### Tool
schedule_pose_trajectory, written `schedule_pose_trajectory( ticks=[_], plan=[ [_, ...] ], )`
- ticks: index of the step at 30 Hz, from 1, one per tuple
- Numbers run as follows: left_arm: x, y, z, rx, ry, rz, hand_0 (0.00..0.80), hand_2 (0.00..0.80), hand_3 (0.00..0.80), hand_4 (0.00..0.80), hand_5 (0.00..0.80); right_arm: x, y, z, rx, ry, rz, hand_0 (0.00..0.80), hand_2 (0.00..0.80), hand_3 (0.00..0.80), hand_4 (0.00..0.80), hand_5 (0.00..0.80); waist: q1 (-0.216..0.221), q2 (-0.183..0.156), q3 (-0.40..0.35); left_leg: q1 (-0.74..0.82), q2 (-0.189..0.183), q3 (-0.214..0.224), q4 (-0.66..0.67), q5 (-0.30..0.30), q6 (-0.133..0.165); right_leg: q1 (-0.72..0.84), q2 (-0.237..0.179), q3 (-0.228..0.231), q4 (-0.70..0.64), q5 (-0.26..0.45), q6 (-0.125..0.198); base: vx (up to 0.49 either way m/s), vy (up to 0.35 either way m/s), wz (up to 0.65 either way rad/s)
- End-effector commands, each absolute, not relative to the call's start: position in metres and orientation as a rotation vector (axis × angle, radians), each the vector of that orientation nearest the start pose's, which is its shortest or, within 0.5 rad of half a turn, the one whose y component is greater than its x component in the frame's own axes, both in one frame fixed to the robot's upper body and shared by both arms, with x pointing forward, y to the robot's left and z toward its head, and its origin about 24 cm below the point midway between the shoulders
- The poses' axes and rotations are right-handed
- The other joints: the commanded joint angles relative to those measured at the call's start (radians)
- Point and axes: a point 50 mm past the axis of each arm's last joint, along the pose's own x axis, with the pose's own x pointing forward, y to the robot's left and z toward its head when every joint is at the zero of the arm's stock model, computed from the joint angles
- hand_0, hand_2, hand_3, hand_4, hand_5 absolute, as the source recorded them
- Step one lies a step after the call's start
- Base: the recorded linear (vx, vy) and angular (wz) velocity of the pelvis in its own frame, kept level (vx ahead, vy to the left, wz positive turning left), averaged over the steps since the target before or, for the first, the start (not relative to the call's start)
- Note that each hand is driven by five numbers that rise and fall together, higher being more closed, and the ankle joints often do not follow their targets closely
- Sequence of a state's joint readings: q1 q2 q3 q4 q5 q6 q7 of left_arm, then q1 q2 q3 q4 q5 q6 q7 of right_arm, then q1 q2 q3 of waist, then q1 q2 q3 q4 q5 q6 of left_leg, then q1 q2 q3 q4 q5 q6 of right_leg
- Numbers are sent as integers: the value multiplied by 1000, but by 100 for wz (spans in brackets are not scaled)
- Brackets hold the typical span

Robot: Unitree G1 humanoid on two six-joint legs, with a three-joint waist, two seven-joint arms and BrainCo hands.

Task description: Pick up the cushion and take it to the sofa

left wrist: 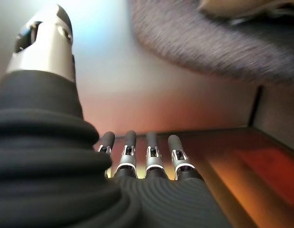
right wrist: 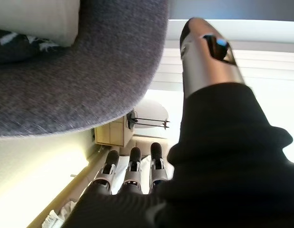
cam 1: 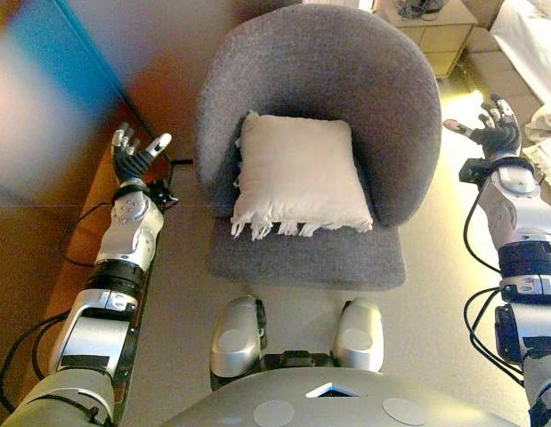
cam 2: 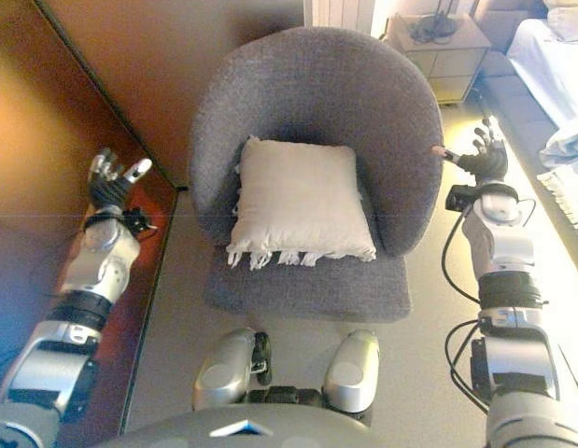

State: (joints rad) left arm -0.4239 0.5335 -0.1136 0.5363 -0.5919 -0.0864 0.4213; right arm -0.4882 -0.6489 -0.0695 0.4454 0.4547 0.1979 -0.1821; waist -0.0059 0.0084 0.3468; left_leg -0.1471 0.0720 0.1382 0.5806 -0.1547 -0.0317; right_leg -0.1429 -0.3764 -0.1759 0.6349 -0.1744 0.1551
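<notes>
A cream cushion [cam 1: 297, 173] with a fringed front edge lies on the seat of a grey round-backed armchair [cam 1: 328, 67], leaning against its back. My left hand [cam 1: 133, 156] is open and empty, raised to the left of the chair, well apart from it. My right hand [cam 1: 496, 132] is open and empty, raised just off the chair's right side. In the left wrist view my straight fingers [left wrist: 151, 154] point along the floor beside the chair [left wrist: 199, 40]. In the right wrist view my fingers [right wrist: 132, 166] are straight beside the chair's grey shell [right wrist: 80, 80].
A brown wooden panel [cam 1: 44, 116] stands close on the left of my left arm. A light wooden cabinet [cam 1: 431, 31] stands behind the chair at the right. White bedding [cam 1: 533, 40] lies at the far right.
</notes>
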Motion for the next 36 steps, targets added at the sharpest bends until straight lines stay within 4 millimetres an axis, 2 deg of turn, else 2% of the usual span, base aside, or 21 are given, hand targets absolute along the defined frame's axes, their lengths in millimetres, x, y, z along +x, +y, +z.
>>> schedule_pose_trajectory(
  ticks=[1, 4, 6, 12, 19, 24, 29, 33, 36],
  plan=[
    [310, 297, 90, 10, -85, 539, 0, 0, 0, 0, 0, 319, -320, 121, -90, 31, -377, 0, 0, 0, 0, 0, 24, -15, -121, 57, 12, 19, -136, 39, -15, -52, 40, -27, -110, 146, -8, -23, -44, -3],
    [306, 300, 93, -56, -108, 503, 0, 0, 0, 0, 0, 320, -310, 112, -79, 62, -273, 0, 0, 0, 0, 0, 24, -20, -127, 63, 13, 19, -141, 37, -16, -36, 48, -27, -132, 146, -10, -27, -16, -9],
    [304, 294, 93, -100, -115, 446, 0, 0, 0, 0, 0, 319, -302, 105, -70, 84, -204, 0, 0, 0, 0, 0, 25, -22, -129, 67, 11, 19, -143, 34, -15, -26, 48, -30, -140, 145, -10, -36, -9, -9],
    [291, 263, 90, -243, -132, 271, 0, 0, 0, 0, 0, 301, -268, 81, 62, 139, -16, 0, 0, 0, 0, 0, 28, -28, -115, 73, 8, 11, -160, 31, -7, -12, 51, -36, -157, 141, -7, -93, -20, -1],
    [268, 228, 59, -280, -48, 149, 0, 0, 0, 0, 0, 277, -223, 56, 251, 124, 92, 0, 0, 0, 0, 0, 14, -26, -105, 80, 9, 22, -219, 44, 3, 4, 66, -28, -212, 143, -4, -188, -10, -3],
    [241, 227, 35, -355, 4, 135, 0, 0, 0, 0, 0, 251, -207, 34, 330, 158, 154, 0, 0, 0, 0, 0, 4, -26, -129, 134, 5, 35, -285, 59, 5, 73, 77, -39, -295, 158, -1, -131, -6, -3],
    [211, 233, 14, -390, 75, 126, 0, 0, 0, 0, 0, 221, -194, 6, 497, 284, 223, 0, 0, 0, 0, 0, 0, -33, -177, 211, -10, 39, -383, 76, 0, 175, 115, -38, -419, 169, -1, -53, -35, 3],
    [195, 232, 0, -431, 126, 117, 0, 0, 0, 0, 0, 204, -191, -13, 467, 369, 238, 0, 0, 0, 0, 0, -2, -44, -198, 249, -15, 54, -415, 76, -1, 222, 141, -36, -483, 180, -3, -84, -56, 1],
    [187, 229, -8, -431, 153, 105, 0, 0, 0, 0, 0, 198, -188, -23, 496, 401, 202, 0, 0, 0, 0, 0, 0, -50, -208, 267, -13, 62, -424, 70, 0, 247, 154, -33, -509, 184, -5, -99, -70, -8]
  ],
)
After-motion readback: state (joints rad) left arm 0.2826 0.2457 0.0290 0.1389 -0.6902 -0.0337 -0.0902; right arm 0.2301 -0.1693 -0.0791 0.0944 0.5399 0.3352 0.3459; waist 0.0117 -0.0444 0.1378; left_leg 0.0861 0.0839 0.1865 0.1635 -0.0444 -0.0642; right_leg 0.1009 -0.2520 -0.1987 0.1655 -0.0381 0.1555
